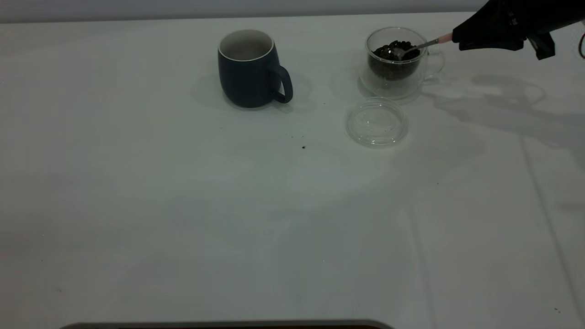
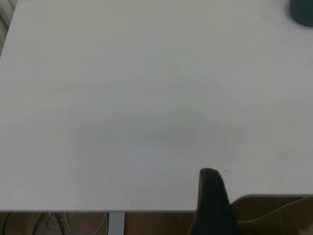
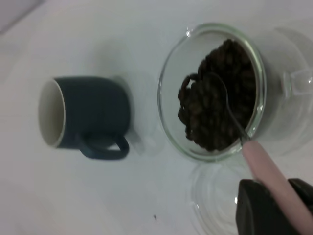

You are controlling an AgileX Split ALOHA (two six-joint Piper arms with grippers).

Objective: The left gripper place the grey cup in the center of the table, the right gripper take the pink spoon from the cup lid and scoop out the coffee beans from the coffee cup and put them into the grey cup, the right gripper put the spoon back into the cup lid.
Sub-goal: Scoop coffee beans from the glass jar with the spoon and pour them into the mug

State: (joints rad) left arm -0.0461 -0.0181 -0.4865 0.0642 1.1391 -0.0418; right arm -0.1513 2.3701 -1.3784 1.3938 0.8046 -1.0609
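Beans (image 1: 394,49) filled the coffee cup (image 1: 396,64) at the table's (image 1: 183,205) far right, my right gripper (image 1: 458,40) dipping the pink spoon (image 1: 418,46) in; cup lid (image 1: 377,122) just in front, grey cup (image 1: 250,68) well left. My left wrist view showed one black finger (image 2: 212,200); its spread I could not tell. My right fingers (image 3: 257,210) pinched the spoon's handle.

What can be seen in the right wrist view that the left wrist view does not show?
Only the right wrist view shows the right gripper shut on the pink spoon, whose bowl is in the coffee beans in the coffee cup, with the cup lid beside it. Only the left wrist view shows the table's near edge. Both show the table and the grey cup.
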